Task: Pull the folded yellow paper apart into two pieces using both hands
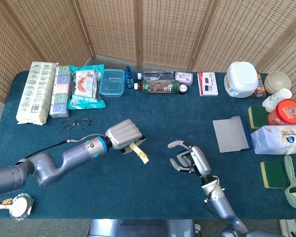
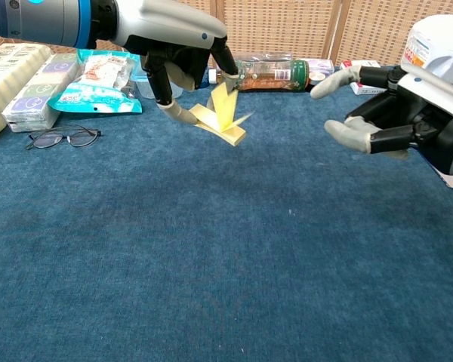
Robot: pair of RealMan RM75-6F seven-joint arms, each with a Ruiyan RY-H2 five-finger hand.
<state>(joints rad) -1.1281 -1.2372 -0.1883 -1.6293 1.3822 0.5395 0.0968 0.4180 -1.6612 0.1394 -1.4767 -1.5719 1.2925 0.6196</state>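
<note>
my left hand (image 1: 124,136) grasping the yellow paper (image 2: 223,119) above the table (image 1: 138,187), my right hand (image 1: 190,159) released, fingers spread, near its right

The left robot hand (image 1: 124,137) is raised above the tabletop (image 1: 153,187) near its middle, back upward, fingers (image 2: 174,113) curled down and pinching the folded yellow paper (image 2: 223,119). Its grey forearm, ringed with a blue band at the wrist, reaches in from the left. The right robot hand (image 1: 191,160) hovers apart from it, palm facing leftward, fingers (image 2: 347,134) spread and holding nothing.
</note>
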